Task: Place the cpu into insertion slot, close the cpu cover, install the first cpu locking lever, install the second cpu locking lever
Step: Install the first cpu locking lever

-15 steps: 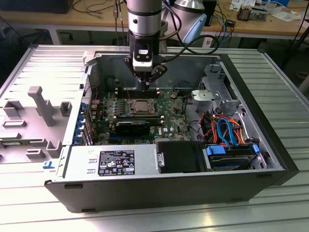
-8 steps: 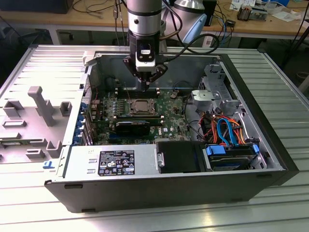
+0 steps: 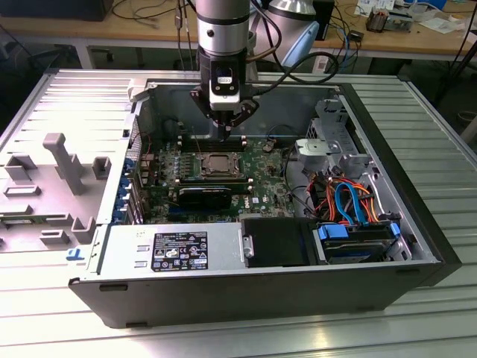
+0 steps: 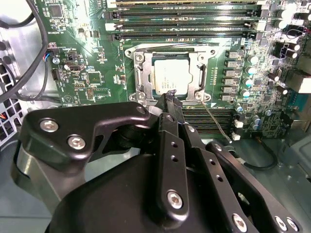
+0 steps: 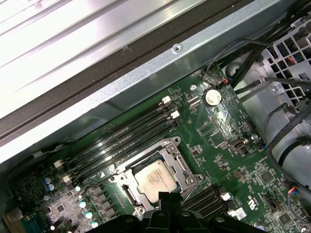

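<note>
In the second wrist view we see the gripper (image 4: 170,96), fingers pinched together, just beside the cpu (image 4: 173,77); the exterior view shows case (image 3: 261,298) walls well apart.

The exterior view looks down over the computer case (image 3: 223,294) from its near side; both wrist views, facing opposite ways, closely share the insertion slot (image 4: 170,77) (image 5: 155,177).

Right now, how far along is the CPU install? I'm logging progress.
Done: the cpu sits in the slot, cover down over it. In hand: nothing; the shut fingers hover at the cover's edge. Left: one lever juts out loose, so locking looks unfinished.
</note>
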`<move>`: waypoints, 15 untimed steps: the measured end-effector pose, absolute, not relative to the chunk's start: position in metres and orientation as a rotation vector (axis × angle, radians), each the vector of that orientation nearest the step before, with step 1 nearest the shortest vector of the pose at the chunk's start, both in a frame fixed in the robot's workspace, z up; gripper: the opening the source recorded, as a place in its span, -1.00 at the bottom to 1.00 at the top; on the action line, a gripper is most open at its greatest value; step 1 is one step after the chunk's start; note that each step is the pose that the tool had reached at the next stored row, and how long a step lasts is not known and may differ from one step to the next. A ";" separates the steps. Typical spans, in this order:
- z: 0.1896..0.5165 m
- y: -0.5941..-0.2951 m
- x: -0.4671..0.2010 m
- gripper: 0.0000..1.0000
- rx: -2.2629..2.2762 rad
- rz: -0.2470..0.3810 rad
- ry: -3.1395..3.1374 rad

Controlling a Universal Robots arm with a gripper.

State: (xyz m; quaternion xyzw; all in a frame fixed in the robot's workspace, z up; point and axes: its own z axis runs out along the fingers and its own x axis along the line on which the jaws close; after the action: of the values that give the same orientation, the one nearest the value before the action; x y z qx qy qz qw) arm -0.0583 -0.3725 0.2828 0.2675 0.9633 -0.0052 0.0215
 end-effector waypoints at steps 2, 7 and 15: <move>0.283 -0.373 -0.058 -0.79 0.827 -0.016 2.986; 0.283 -0.373 -0.058 -0.79 0.609 -0.011 3.038; 0.283 -0.373 -0.058 -0.79 0.522 -0.009 3.053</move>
State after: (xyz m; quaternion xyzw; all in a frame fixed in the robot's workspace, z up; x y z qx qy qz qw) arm -0.0584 -0.3728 0.2827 0.1684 0.9855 -0.0031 0.0219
